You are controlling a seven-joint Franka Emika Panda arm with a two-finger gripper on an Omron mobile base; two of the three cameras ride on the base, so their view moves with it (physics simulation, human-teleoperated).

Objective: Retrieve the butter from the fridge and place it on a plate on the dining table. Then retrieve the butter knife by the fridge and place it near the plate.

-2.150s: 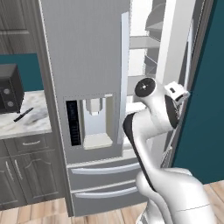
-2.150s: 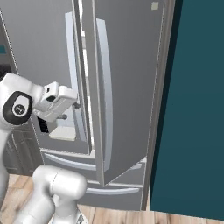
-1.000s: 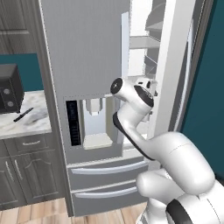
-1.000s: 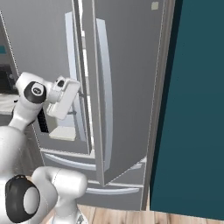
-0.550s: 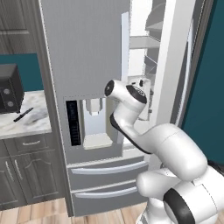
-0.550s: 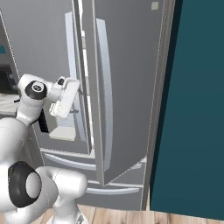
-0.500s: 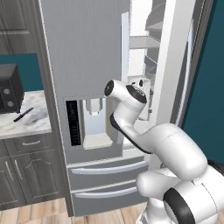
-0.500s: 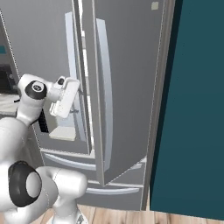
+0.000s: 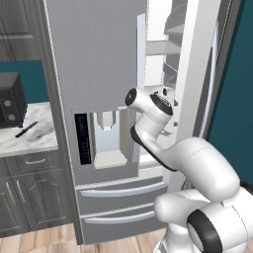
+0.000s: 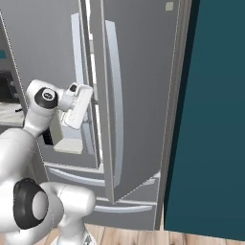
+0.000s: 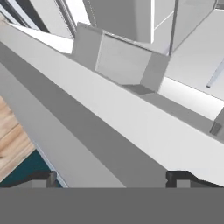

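Observation:
The grey steel fridge [image 9: 96, 59] stands with its left door shut and its right door [image 10: 139, 76] swung open, white shelves [image 9: 165, 47] showing inside. My hand [image 10: 76, 106] hovers at the gap between the two doors, at dispenser height. My gripper [image 11: 111, 179] is open, its two dark tips far apart with nothing between them, facing a door edge and grey door bins [image 11: 124, 63]. The butter is hidden. The black butter knife [image 9: 25, 129] lies on the marbled counter left of the fridge. The plate and the dining table are out of view.
A black microwave [image 9: 10, 99] sits on the counter [image 9: 29, 141] above grey cabinets [image 9: 29, 192]. A teal wall [image 10: 215, 119] stands right of the open door. Wooden floor [image 9: 44, 242] runs in front of the fridge drawers [image 9: 118, 202].
My arm has folded and the hand has swung left, from in front of the open door to the gap between the doors. The jaws have stayed open.

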